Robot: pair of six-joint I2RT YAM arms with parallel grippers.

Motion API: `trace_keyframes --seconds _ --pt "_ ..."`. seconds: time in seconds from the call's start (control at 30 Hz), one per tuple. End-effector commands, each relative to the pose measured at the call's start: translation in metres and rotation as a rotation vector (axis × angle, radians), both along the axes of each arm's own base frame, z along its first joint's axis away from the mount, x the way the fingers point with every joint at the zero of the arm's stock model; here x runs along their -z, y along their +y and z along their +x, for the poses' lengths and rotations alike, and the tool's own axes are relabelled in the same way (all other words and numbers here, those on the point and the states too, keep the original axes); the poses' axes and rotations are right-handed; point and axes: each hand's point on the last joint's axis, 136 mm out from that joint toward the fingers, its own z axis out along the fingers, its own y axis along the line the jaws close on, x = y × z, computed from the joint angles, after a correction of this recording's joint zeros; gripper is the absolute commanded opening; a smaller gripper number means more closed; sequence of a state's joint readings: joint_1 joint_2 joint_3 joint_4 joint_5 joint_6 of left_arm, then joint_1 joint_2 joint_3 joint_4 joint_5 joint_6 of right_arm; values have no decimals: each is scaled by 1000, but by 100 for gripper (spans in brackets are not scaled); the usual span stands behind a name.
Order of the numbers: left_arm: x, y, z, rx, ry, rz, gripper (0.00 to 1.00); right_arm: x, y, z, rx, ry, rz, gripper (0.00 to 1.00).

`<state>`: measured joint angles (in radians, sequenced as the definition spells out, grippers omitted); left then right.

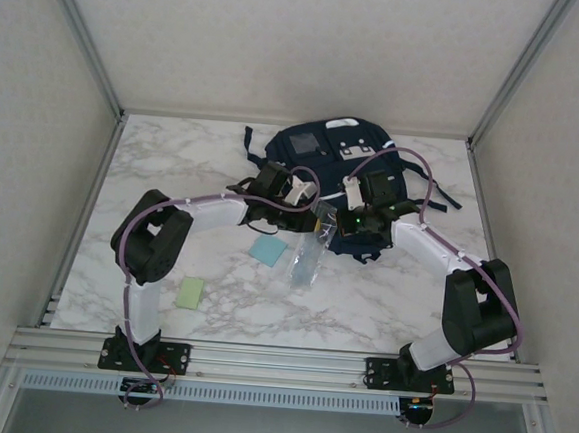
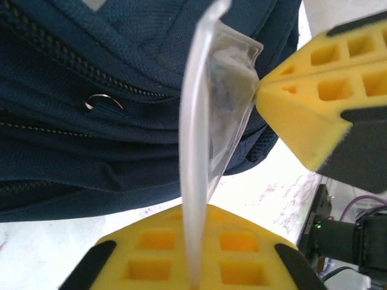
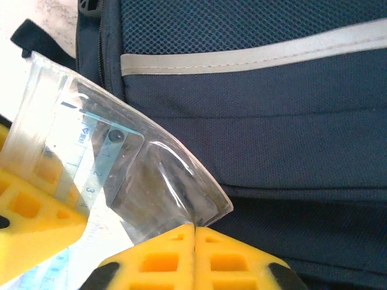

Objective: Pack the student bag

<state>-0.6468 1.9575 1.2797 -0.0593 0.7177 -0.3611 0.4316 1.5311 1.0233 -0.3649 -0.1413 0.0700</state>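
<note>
Pinching clear pouch, left jaws and right jaws both clamped; student bag just beyond.

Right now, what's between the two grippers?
A clear plastic pouch, stretching from the left gripper to the right gripper; both wrist views show it.

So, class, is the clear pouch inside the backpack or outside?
Outside: the clear pouch is held before the backpack, outer fabric visible behind it.
</note>
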Motion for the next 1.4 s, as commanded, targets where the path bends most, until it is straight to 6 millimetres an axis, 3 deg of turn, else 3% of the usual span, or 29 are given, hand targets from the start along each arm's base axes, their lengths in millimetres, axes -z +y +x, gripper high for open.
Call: trace_keyframes --seconds 0.0,0.07,0.1,0.2,0.47,0.67,0.77,0.83,0.93,1.03,1.1,1.13,1.17,1.23,1.27,1.3,1.37 --pt "-35 8 13 -70 -46 26 0 -24 1 -7 63 28 88 53" --pt "-51 11 20 -116 -50 21 0 -32 3 -15 79 31 141 77" --pt "-58 14 24 -145 -49 19 0 -36 4 -19 82 32 169 84" --pt "-89 19 33 -198 -59 -32 0 -50 14 -34 47 29 281 91" --pt "-166 6 26 -136 -111 -235 0 -78 45 -60 -132 -21 528 97" --pt "-184 0 17 -86 -104 -313 0 -86 60 -65 -225 -22 622 97" --pt "-183 1 17 -89 -106 -311 0 -91 65 -68 -260 -9 654 88" --pt "-179 2 18 -96 -106 -298 0 -93 65 -69 -263 -10 653 71" --pt "-170 2 22 -109 -104 -273 0 -95 62 -72 -259 -20 653 37" --pt "-160 3 27 -128 -98 -245 0 -97 60 -76 -257 -28 654 20" --pt "-154 3 30 -137 -94 -231 6 -95 57 -76 -243 -32 639 0" --pt "-152 3 31 -142 -93 -222 13 -94 55 -75 -229 -35 629 0" --pt "-148 3 33 -148 -92 -209 26 -93 54 -74 -219 -36 623 0" --pt "-142 7 37 -168 -100 -171 69 -90 49 -73 -193 -33 606 0" --pt "-137 12 40 -193 -107 -133 84 -87 44 -69 -158 -26 586 0" --pt "-134 16 42 -212 -125 -103 95 -84 39 -65 -125 -19 564 0" --pt "-128 26 49 -258 -180 -25 100 -76 18 -52 -8 -2 501 0"
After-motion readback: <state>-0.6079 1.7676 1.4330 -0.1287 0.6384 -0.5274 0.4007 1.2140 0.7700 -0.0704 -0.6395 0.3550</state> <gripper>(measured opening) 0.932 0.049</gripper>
